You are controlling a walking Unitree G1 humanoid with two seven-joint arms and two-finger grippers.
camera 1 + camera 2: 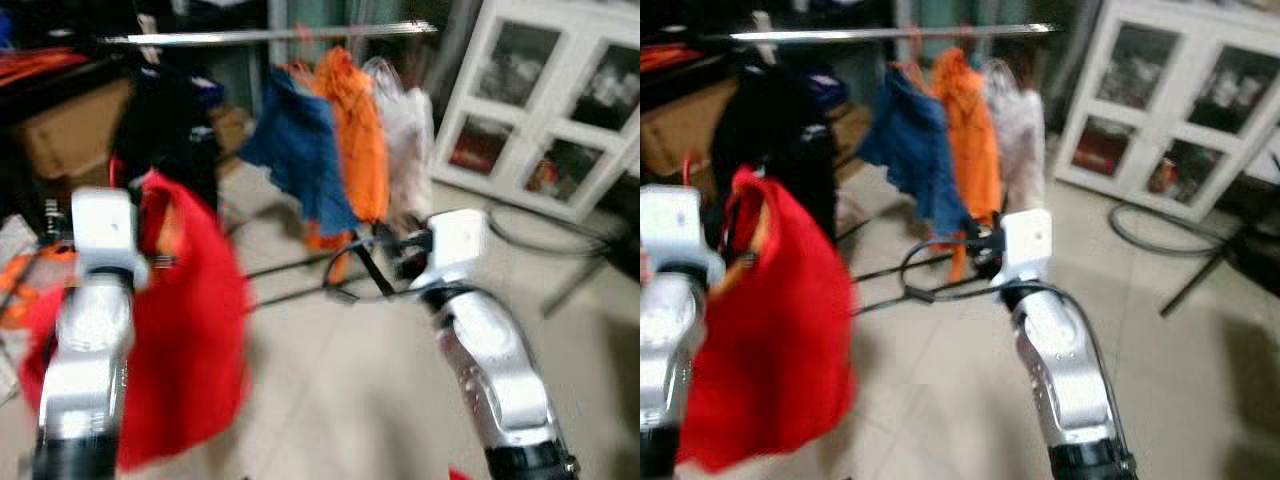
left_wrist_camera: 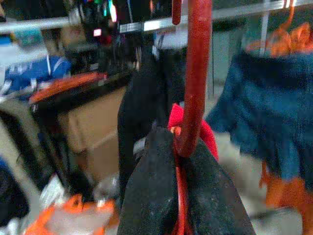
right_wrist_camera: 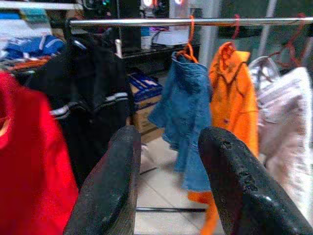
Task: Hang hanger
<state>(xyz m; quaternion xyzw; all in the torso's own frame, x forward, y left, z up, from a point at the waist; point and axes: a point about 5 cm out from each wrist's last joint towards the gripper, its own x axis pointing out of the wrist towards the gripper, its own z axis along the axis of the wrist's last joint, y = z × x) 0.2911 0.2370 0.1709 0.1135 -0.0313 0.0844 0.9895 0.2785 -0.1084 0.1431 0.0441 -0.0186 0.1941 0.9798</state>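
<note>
The left gripper (image 2: 178, 196) is clamped on the red hanger (image 2: 193, 83) carrying a red garment (image 1: 185, 330); the right gripper (image 3: 168, 171) is spread and empty. The rail (image 3: 195, 21) lies ahead, crowded: the hook may miss or snag the blue garment (image 3: 188, 117).

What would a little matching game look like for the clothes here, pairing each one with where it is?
Things:
1. red garment
2. blue garment
3. orange garment
4. black garment

Places:
A. on the rail, between the blue and the pale garment
B. on the rail, nearest the red one
C. on a red hanger held by the left gripper
D. on the rail, between black and orange

Pairs: 1-C, 2-D, 3-A, 4-B
</note>
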